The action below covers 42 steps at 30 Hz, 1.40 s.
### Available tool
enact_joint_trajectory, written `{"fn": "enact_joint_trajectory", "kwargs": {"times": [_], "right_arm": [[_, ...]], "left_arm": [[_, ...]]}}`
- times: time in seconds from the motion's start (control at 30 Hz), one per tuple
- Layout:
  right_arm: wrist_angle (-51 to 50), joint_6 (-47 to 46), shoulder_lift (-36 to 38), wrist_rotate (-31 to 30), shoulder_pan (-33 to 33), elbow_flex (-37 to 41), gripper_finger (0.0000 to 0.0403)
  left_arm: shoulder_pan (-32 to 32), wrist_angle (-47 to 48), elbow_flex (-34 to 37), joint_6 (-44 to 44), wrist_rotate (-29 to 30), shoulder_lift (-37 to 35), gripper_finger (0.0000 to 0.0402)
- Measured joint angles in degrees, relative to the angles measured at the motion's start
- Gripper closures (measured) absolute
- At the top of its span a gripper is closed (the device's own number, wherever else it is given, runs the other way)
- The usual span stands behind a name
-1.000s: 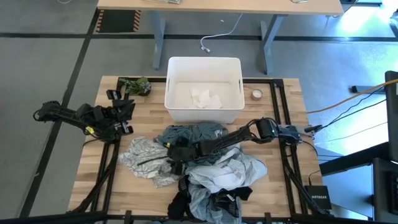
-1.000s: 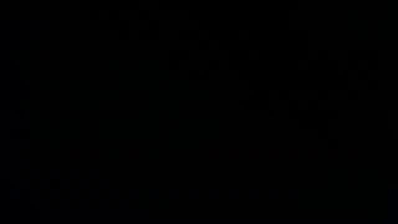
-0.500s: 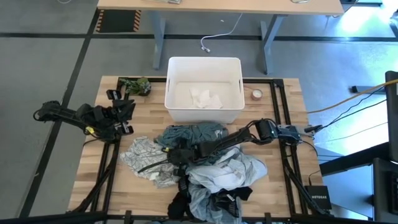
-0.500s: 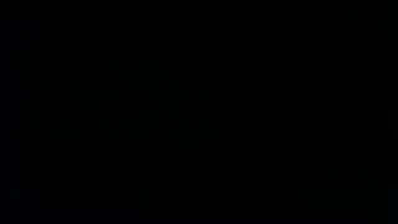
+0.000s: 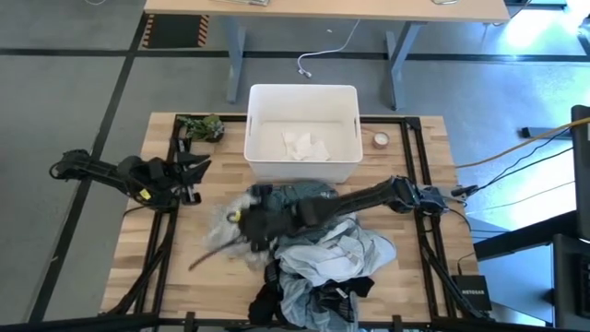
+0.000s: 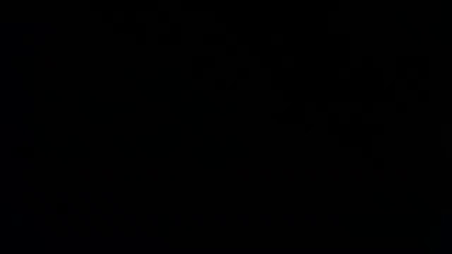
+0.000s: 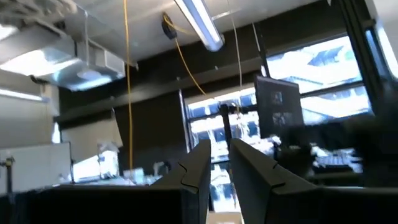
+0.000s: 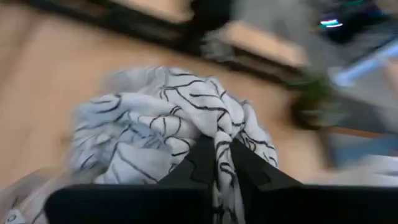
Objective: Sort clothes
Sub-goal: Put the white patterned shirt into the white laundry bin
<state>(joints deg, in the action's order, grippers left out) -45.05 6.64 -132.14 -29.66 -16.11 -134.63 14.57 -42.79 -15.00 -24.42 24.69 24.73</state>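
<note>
My right gripper (image 5: 241, 219) (image 8: 217, 146) reaches from the table's right side to the left of the clothes pile and is shut on a grey-white patterned garment (image 5: 221, 235) (image 8: 155, 118). The garment is bunched and blurred. A teal garment (image 5: 297, 195) lies just behind it. Pale blue, white and black clothes (image 5: 327, 263) are heaped near the front edge. My left gripper (image 5: 203, 167) (image 7: 216, 149) waits at the table's left, slightly open, tipped up toward the room. The low view is black. My right gripper pinches a gathered bunch of the patterned garment (image 8: 219, 132) between its two fingers, taking several folds. The rest of the cloth billows ahead of the fingers. The gripper's cable reaches toward the table's near left.
A white bin (image 5: 346, 111) stands at the far middle with a white cloth (image 5: 300, 145) inside. A small green plant sits left of the bin and a tape roll (image 5: 380, 140) right of it. Bare wood shows at the table's left front.
My right gripper has shut on the patterned garment and risen well above the table. The garment, which lay spread flat, is now drawn up into a bunch at the gripper.
</note>
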Motion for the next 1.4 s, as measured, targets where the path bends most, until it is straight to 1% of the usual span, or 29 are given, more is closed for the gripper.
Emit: {"fn": "enact_joint_trajectory", "kwargs": {"times": [0.03, 0.07, 0.13, 0.3, 0.47, 0.53, 0.6, 0.67, 0.73, 0.8, 0.93, 1.03, 1.1, 1.17, 1.2, 1.3, 1.4], "right_arm": [[-0.9, 1.1, 1.1, -2.6, 0.1, -0.3, 0.0382], [0.8, 2.9, 3.3, -5.3, 0.5, 1.5, 0.0385], [1.0, 5.7, 6.6, -9.4, 0.9, 2.8, 0.0385], [1.5, 7.5, 14.3, -19.2, 3.6, 2.3, 0.0366], [4.7, 12.9, 20.2, -33.3, 8.0, 2.2, 0.0372], [6.0, 14.6, 22.2, -37.5, 9.7, 2.2, 0.0374], [6.7, 14.7, 24.1, -38.8, 11.5, 2.2, 0.0373], [6.7, 14.3, 25.4, -38.7, 13.0, 2.2, 0.0368], [6.2, 12.7, 25.7, -37.9, 14.5, 2.2, 0.0365], [4.7, 10.2, 25.6, -36.5, 16.0, 2.2, 0.0364], [1.0, -1.0, 24.1, -30.8, 18.9, 2.3, 0.0363], [-2.3, -10.4, 22.7, -25.0, 20.4, 2.3, 0.0349], [-5.2, -17.0, 22.0, -20.5, 21.3, 2.3, 0.0329], [-7.6, -20.7, 21.8, -15.4, 22.1, 2.3, 0.0303], [-8.7, -22.0, 21.8, -14.0, 22.3, 2.3, 0.0289], [-12.3, -22.9, 22.9, -12.8, 22.1, 2.3, 0.0247], [-16.5, -22.9, 24.6, -11.8, 21.3, 2.3, 0.0213]], "left_arm": [[0.0, 1.0, 0.0, 1.6, 0.0, 0.0, 0.0345], [0.0, 1.9, 0.0, 2.9, 0.0, 0.1, 0.0345], [0.0, 2.5, 0.0, 4.1, 0.0, 0.2, 0.0345], [0.0, 3.4, 0.1, 4.1, 0.0, 0.1, 0.0345], [0.0, 3.8, 0.1, 3.0, 0.0, 0.2, 0.0345], [0.0, 3.8, 0.1, 3.0, 0.0, 0.2, 0.0345], [0.0, 4.0, 0.1, 3.0, 0.0, 0.2, 0.0345], [0.0, 3.9, 0.1, 2.0, 0.0, 0.2, 0.0345], [0.0, 3.4, 0.1, 0.0, 0.0, 0.2, 0.0345], [0.0, 3.3, 0.1, 0.0, 0.0, 0.2, 0.0345], [0.0, 4.3, 0.1, 0.2, 0.0, 0.2, 0.0345], [0.0, 5.5, 0.1, -1.0, 0.0, 0.3, 0.0345], [0.0, 6.0, 0.1, -0.8, 0.0, 0.3, 0.0345], [0.0, 6.3, 0.1, -0.4, 0.0, 0.3, 0.0345], [0.0, 6.4, 0.1, -0.4, 0.0, 0.3, 0.0345], [0.0, 7.0, 0.1, 0.2, 0.0, 0.3, 0.0345], [0.0, 8.2, 0.1, 0.0, 0.0, 0.3, 0.0345]]}}
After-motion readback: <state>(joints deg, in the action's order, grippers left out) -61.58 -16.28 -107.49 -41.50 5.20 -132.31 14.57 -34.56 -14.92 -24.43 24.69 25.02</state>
